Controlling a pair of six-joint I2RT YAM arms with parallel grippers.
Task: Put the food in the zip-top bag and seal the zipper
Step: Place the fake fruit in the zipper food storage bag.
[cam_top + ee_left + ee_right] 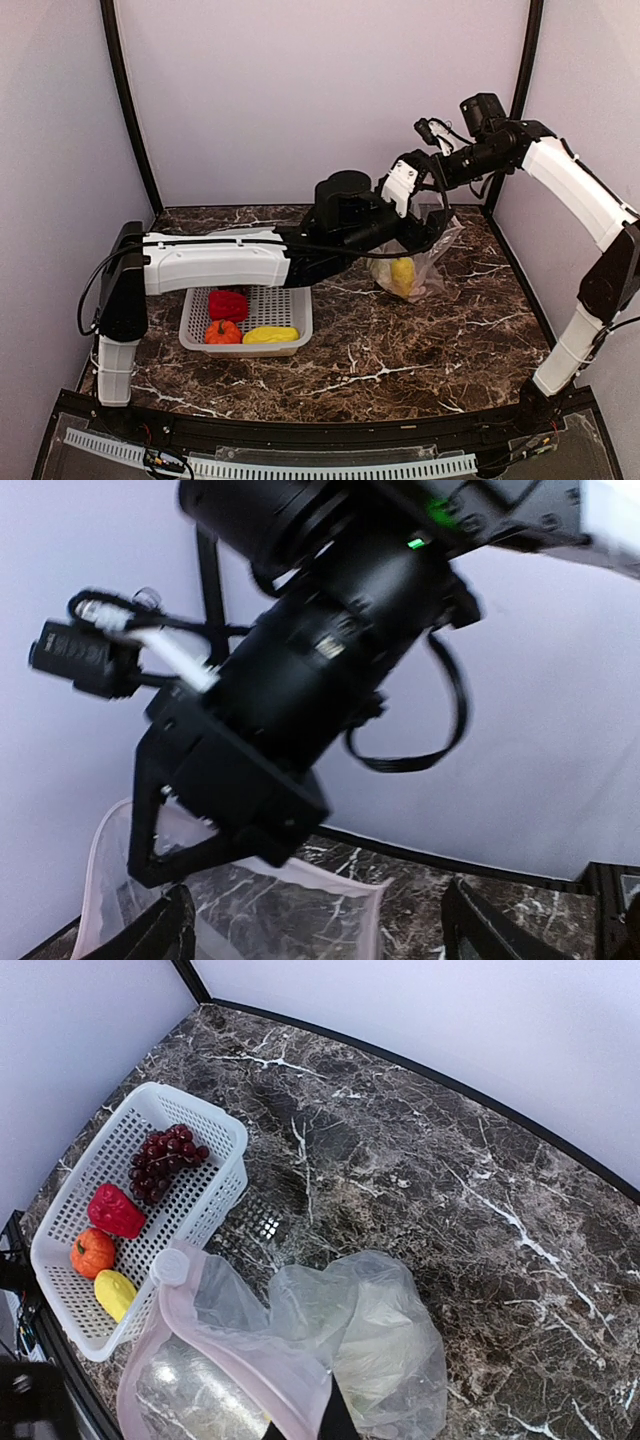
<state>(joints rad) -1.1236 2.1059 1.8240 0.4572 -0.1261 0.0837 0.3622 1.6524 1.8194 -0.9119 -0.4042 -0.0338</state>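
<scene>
The clear zip-top bag (425, 262) hangs upright at the back right of the table, with a yellow piece (402, 272) inside. My right gripper (413, 205) is shut on the bag's top edge and holds it up. In the right wrist view its fingertips (335, 1422) pinch the pinkish zipper (250, 1350) well away from the white slider (170, 1266). My left gripper (320, 942) is open and empty at the bag's mouth; its fingers (165, 930) stand wide apart. The white basket (215, 1125) holds grapes (165, 1155), a red pepper (115, 1210), an orange fruit (92, 1252) and a yellow piece (115, 1293).
The basket (300, 330) stands at the table's left, under my left arm (215, 262). My right wrist (300, 690) fills the left wrist view above the bag's rim (310, 877). White walls close in the back and both sides.
</scene>
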